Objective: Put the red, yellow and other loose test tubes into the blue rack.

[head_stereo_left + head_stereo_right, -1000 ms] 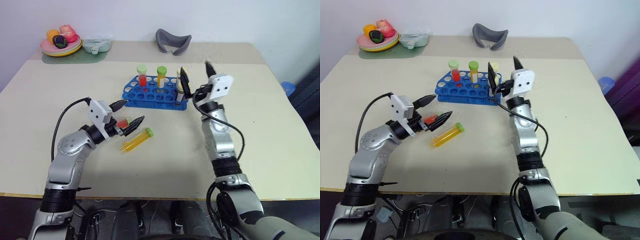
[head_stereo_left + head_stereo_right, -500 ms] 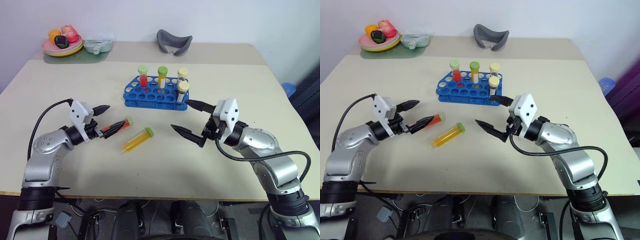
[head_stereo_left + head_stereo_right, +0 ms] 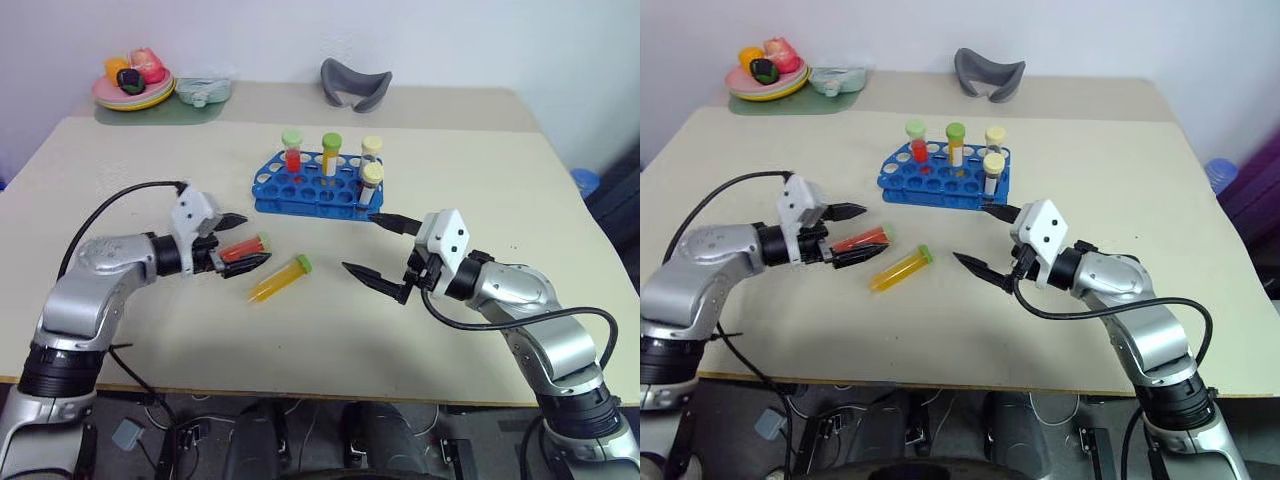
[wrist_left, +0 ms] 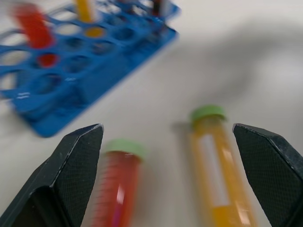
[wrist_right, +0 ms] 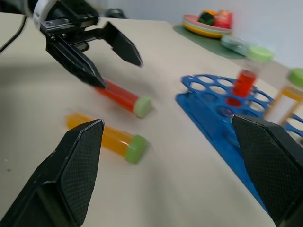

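Both end effectors wide, nothing held; left end effector (image 3: 243,243) hovers near red tube (image 3: 244,247) on bench (image 3: 120,160) — should be closed mid-barrel, lifted level, stood in rack (image 3: 300,198)

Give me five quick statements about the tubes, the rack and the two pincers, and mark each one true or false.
1. Four capped tubes stand in the blue rack. True.
2. The yellow tube stands upright in the rack. False: it lies on the table, green cap toward the rack.
3. The left pincer is open, with the red tube lying near its fingers. True.
4. The right pincer is shut on a tube. False: it is open and holds nothing.
5. A plate of toy food sits beside the right arm. False: it is at the far left corner.
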`<action>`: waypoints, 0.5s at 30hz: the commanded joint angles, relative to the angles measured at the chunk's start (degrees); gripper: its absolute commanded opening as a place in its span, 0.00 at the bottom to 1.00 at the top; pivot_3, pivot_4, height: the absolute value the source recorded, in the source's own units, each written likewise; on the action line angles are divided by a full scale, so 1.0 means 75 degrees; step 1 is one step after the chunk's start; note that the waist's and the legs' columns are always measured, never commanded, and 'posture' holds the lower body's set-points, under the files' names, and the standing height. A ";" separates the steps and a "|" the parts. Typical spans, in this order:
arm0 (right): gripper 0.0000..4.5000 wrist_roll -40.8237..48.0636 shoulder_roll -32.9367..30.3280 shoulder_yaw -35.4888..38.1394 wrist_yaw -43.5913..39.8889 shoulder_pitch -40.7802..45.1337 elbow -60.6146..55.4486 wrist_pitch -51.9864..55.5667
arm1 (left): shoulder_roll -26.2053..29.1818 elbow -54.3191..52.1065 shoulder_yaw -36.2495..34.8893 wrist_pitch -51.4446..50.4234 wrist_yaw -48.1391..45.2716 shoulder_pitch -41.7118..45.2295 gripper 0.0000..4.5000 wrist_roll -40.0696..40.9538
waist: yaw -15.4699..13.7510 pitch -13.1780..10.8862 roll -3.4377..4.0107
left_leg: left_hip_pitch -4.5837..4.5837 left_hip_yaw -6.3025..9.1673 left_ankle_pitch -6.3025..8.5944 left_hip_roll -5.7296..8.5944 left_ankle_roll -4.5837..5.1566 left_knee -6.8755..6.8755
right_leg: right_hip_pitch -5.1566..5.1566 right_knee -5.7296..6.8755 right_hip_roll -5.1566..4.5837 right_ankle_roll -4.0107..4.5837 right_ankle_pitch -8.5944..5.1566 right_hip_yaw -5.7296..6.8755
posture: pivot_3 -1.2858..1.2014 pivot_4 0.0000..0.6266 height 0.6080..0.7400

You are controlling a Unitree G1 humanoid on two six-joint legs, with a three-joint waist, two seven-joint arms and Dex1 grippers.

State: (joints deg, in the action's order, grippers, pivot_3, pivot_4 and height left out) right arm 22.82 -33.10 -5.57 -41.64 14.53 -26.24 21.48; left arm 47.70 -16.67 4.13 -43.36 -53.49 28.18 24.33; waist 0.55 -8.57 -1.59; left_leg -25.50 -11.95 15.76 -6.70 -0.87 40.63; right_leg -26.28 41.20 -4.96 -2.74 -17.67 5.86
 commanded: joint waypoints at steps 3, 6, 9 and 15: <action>0.97 -0.0048 -0.0243 0.0185 -0.0364 0.0065 -0.0154 -0.0215 | 0.0701 -0.0731 0.1748 -0.2800 -0.0190 0.2061 1.00 -0.0223 | -0.0001 0.0000 0.0002 | -0.0001 0.0003 0.0001 0.0000 0.0001 0.0006 | 0.0001 0.0004 0.0004 -0.0001 -0.0001 0.0001 | 0.52 0.24 0.61; 0.97 0.0064 -0.0793 0.0276 -0.0996 -0.0143 -0.0264 -0.0206 | 0.0607 -0.0678 0.2633 -0.4102 -0.0232 0.3086 1.00 -0.0120 | 0.0011 -0.0001 0.0002 | -0.0003 0.0007 0.0003 -0.0001 0.0004 0.0017 | 0.0002 0.0006 0.0007 -0.0003 -0.0002 0.0000 | 0.52 0.24 0.61; 0.97 0.0254 -0.1280 0.0426 -0.1516 -0.0387 -0.0364 -0.0204 | 0.0494 -0.0570 0.3255 -0.4708 -0.0241 0.3624 1.00 -0.0083 | 0.0012 -0.0002 0.0002 | -0.0003 0.0019 0.0004 -0.0001 0.0006 0.0020 | 0.0002 0.0008 0.0011 -0.0005 -0.0005 -0.0001 | 0.52 0.24 0.61; 0.97 0.0354 -0.1538 0.0723 -0.1829 -0.0480 -0.0172 -0.0214 | -0.0516 0.1037 0.4164 -0.5661 0.0114 0.4776 1.00 -0.0255 | -0.0046 -0.0005 -0.0003 | -0.0006 0.0085 0.0005 0.0003 0.0004 0.0055 | 0.0025 0.0015 0.0032 -0.0005 -0.0004 -0.0002 | 0.52 0.24 0.61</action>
State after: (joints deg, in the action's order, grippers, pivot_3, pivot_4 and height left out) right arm 24.00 -43.84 -2.60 -54.76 10.97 -26.65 20.51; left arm 43.64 -10.58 34.12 -84.40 -52.84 61.61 23.08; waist 0.20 -8.61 -1.61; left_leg -25.54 -11.32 15.79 -6.66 -0.84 41.05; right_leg -26.09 41.32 -4.74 -2.78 -17.70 5.83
